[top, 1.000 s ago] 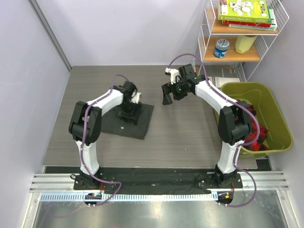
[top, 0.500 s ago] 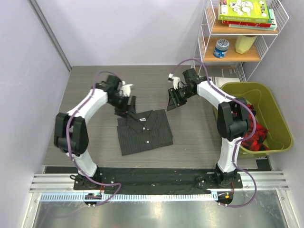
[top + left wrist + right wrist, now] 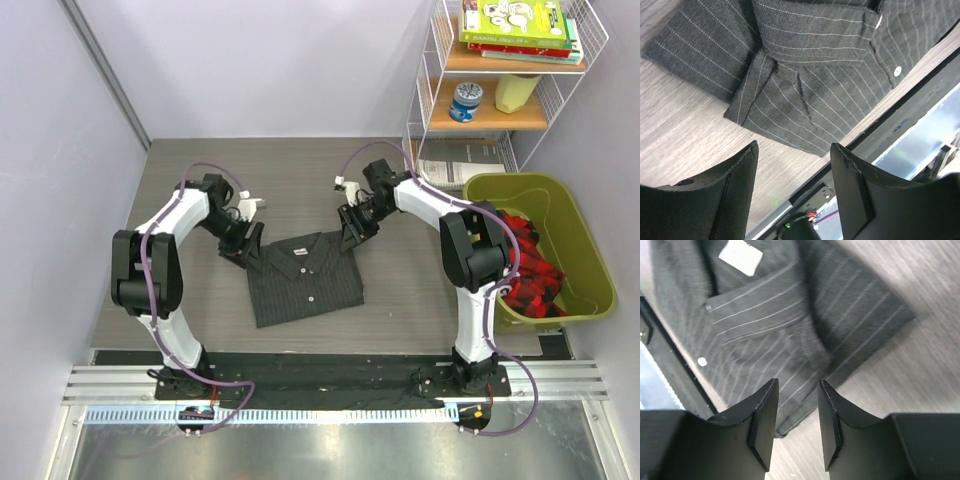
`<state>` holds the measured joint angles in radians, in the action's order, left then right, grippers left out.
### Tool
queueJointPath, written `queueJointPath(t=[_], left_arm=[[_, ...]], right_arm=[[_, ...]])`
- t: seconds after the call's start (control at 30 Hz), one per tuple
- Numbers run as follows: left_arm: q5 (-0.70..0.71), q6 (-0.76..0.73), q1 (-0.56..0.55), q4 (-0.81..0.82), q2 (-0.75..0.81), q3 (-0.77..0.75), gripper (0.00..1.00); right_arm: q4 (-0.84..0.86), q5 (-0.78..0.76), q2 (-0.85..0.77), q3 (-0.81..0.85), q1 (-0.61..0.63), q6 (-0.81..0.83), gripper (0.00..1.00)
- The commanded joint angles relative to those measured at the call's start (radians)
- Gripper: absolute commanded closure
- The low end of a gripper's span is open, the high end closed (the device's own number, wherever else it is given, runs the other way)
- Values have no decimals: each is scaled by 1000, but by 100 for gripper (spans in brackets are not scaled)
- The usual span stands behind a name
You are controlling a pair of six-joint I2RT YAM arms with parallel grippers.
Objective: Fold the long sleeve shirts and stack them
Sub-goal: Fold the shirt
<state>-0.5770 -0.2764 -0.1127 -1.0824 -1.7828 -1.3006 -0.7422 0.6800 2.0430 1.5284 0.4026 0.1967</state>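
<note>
The grey wood-grain table (image 3: 410, 290) sits between lavender walls, with a wire shelf (image 3: 500, 110) at the far right and an olive bin (image 3: 585, 290) of red cloth (image 3: 525, 270) beside it. The folded long sleeve shirt (image 3: 305, 280) lies mid-table, collar away from my bases. My left gripper (image 3: 241, 248) hangs at its far-left corner, jaws wide and empty. My right gripper (image 3: 350, 235) is at the far-right corner, jaws narrower, nothing between them. Half a second ago both hung farther back; the shirt has not moved.
</note>
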Motion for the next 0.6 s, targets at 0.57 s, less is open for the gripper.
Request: queueJointPath(t=[0.57], left_arm=[[-4,-66,11,56,-79,20,41]], right_arm=[[6,23,51,72,13,-8,70]])
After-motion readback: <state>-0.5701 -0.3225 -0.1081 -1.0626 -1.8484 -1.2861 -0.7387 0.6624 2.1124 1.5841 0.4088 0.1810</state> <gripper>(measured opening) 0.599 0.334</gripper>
